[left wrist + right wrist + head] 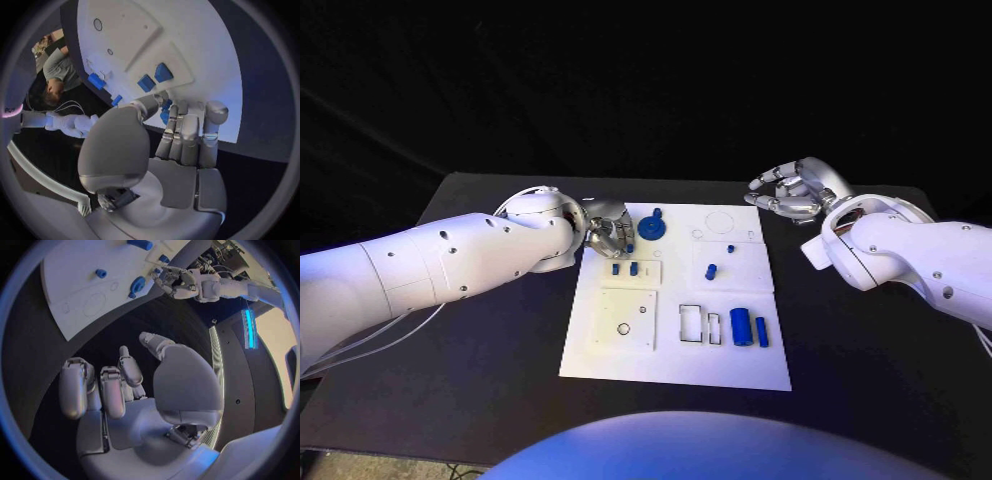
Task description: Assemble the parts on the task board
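Black desk carrying the white rectangular task board, left hand pinching a small blue part at the board's far-left corner, right hand hovering beyond its far-right corner, fingers curling around nothing.

The left robot hand hides part of a blue part.

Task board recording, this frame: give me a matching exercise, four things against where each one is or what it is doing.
Things:
1. left hand
2. right hand
3. two blue cylinders
4. round blue part

Places or states:
A. lying side by side near the board's right edge
B. over bare table, off the board's far right corner, holding nothing
C. at the board's far left corner, fingers on a blue piece
D. on the board's far part, beside the left hand

Pairs: 1-C, 2-B, 3-A, 4-D
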Robot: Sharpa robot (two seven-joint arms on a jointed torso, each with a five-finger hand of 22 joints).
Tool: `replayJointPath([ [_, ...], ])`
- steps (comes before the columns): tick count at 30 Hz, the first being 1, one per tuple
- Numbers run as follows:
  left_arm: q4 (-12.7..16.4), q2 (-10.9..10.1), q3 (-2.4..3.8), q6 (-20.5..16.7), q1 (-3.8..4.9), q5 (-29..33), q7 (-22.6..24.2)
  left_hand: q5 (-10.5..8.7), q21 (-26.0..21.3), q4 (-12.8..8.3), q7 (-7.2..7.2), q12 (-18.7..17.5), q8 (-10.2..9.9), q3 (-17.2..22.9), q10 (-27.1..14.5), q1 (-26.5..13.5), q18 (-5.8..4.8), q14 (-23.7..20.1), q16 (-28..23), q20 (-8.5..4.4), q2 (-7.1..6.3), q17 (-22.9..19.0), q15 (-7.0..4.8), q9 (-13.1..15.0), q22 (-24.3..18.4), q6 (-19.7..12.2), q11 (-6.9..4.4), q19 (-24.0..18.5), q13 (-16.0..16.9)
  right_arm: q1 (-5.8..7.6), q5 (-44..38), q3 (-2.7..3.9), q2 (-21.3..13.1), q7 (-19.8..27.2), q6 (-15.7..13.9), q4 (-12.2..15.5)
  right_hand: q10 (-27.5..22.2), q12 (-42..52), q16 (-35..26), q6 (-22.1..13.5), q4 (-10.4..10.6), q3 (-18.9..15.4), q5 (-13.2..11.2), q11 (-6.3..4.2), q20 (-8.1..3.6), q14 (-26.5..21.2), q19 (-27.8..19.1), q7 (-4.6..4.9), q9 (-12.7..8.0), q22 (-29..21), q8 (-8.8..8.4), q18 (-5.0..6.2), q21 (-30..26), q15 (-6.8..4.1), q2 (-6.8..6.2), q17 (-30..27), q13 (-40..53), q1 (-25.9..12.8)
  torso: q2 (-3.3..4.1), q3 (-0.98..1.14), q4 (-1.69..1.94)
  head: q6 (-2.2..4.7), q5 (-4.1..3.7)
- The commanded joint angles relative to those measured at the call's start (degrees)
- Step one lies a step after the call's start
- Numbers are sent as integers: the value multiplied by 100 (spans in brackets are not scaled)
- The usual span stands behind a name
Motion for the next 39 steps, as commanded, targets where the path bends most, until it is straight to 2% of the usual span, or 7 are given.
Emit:
replayJointPath([
  [1,25,0,5,-76,-1,79,58,10,-32,2,-38,34,-25,-35,-67,-7,51,-51,12,11,12,-13,8,-8,597,-5,2,-53,15,-3,-28,1,4,18,42,-3,-14,-34,-27,-22,6,34,25,-12,1,474,-47,1,9,956,36,50,-19,-33,0,1083,-5,-36,-4,-1,-2,0,9],
  [13,44,-116,25,-325,-17,156,139,5,-56,-30,-56,232,-106,-73,-387,20,68,-152,60,51,-17,-144,37,-42,584,-147,39,-115,120,-5,-49,1,10,-28,125,-29,-140,-170,-69,-59,-20,49,21,-6,2,450,-105,7,14,912,26,74,-129,-29,-15,1008,-144,-37,-1,6,-13,0,12],
  [17,105,-234,51,-356,-21,543,294,5,-170,-22,-41,295,-98,-99,-475,10,92,-225,46,59,-15,-242,41,-39,553,-146,44,-197,148,-5,-120,1,12,-121,381,-61,-1528,-1873,-383,-114,-155,217,-37,22,28,238,-447,34,59,676,41,197,-739,-1,-33,500,-1797,3,0,6,-18,0,6],
  [20,165,-390,103,-265,-21,1480,525,22,-539,-6,18,469,-62,-158,-694,11,157,-628,-83,84,7,-720,73,-27,459,-113,72,-494,219,-5,-356,1,-9,-181,678,-66,-2030,-3053,-842,-80,-327,493,-136,53,47,-39,-547,60,97,616,83,226,-938,17,-70,-216,-2785,81,3,5,-16,0,7],
  [31,403,-942,235,-33,-2,5834,1588,440,-2187,128,257,1057,190,-393,-954,-57,406,-1920,-639,187,164,-2186,158,55,2,9,125,-1699,340,-4,-2641,-2,32,-554,1575,14,-1900,-5559,-780,343,-847,860,-298,242,180,47,-380,125,68,815,184,174,-663,167,-90,-364,-5076,249,-7,14,-14,0,-98],
  [35,528,-1069,243,-67,-3,6474,1797,503,-2375,151,262,1163,227,-497,-941,-78,411,-2033,-730,202,182,-2350,167,51,-94,-19,130,-1868,308,-4,-3321,-13,82,-752,1706,49,-1839,-5715,-762,393,-874,822,-425,240,180,65,-345,112,38,837,161,165,-619,164,-100,-359,-5242,232,-3,-9,-1,0,-150],
  [39,651,-1162,245,-149,-9,6770,1969,518,-2494,162,270,1227,253,-531,-930,-67,414,-2135,-837,216,219,-2479,177,43,-179,-25,131,-1955,274,-8,-3814,-28,169,-935,1812,82,-1816,-5785,-771,389,-892,778,-499,243,181,61,-343,119,16,838,133,165,-623,167,-134,-387,-5317,215,-9,-3,-7,0,-172],
])
